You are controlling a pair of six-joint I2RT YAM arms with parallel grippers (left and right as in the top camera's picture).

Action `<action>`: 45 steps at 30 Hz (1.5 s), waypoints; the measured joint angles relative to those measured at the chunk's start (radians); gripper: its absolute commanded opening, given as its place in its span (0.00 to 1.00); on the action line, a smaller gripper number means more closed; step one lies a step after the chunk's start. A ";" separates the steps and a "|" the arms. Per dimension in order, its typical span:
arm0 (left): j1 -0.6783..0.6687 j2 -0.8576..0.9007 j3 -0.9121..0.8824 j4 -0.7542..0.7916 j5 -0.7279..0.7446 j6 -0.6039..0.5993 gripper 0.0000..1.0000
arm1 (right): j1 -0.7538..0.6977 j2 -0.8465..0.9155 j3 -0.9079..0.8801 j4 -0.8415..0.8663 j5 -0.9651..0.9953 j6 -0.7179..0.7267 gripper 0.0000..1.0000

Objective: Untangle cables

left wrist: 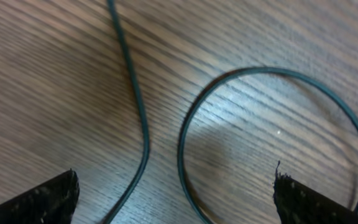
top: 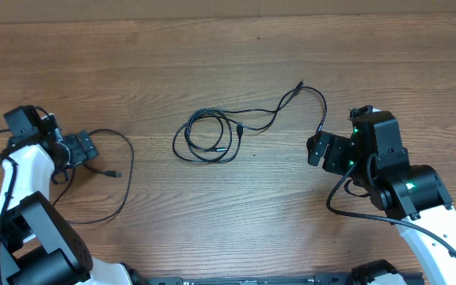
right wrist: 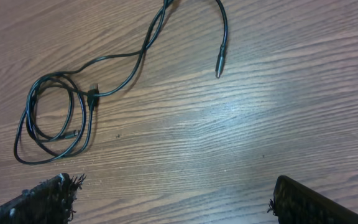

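On the wood-grain surface [top: 236, 237], the left jaws stand wide apart, empty, over a single cable [left wrist: 272, 70] by the left edge. The right jaws, equally wide and empty, sit short of a plug end [right wrist: 219, 65]. The coiled bundle [right wrist: 89, 106] lies mid-surface (its strands overlapping), so pulling that plug could cinch the loops into a knot.

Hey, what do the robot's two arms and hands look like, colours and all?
The left arm and right arm have white links and bulky black joints. The left hand and right hand are black; their fingers look rough, black and frayed-edged. Small green lights glow on the right arm, and a thick black cable runs along it.
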 measured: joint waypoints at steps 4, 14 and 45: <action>0.000 0.001 -0.050 0.114 0.012 0.029 0.84 | 0.000 0.000 0.000 0.000 0.000 0.000 1.00; -0.005 0.088 -0.090 0.178 -0.030 0.050 0.47 | 0.000 0.000 0.000 0.000 0.000 0.000 1.00; 0.468 0.158 0.213 -0.193 -0.111 -0.347 0.05 | 0.000 0.000 0.000 0.000 0.000 0.000 1.00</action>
